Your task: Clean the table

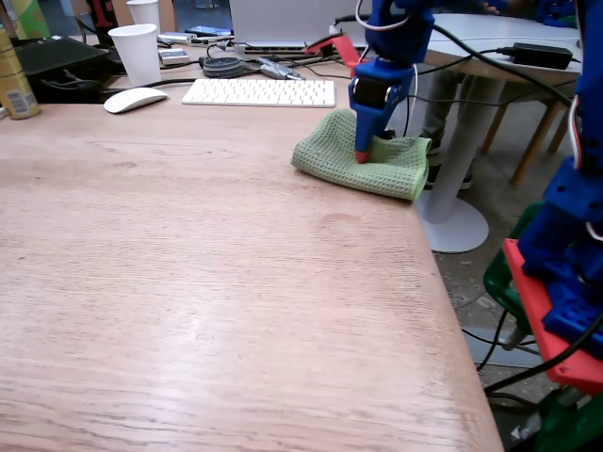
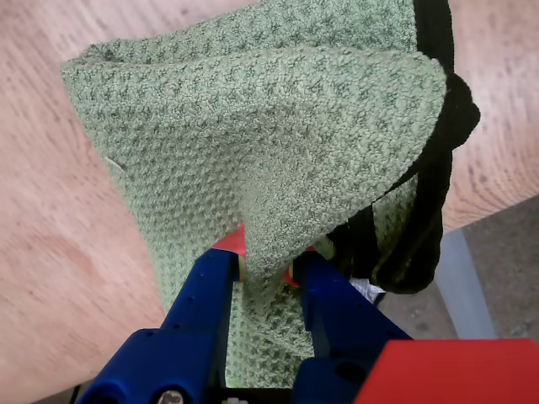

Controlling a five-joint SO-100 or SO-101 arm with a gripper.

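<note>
A: While the tool [image 2: 265,265] pinches a fold of the green waffle cloth [image 1: 363,162] at the tabletop's [image 1: 207,282] far right edge, is wiping underway?

B: Just starting, I'd judge. Next it must drag the cloth across the bare wood-grain. A keyboard [image 1: 260,91], mouse [image 1: 135,99] and paper cup [image 1: 138,52] line the far edge.
</note>
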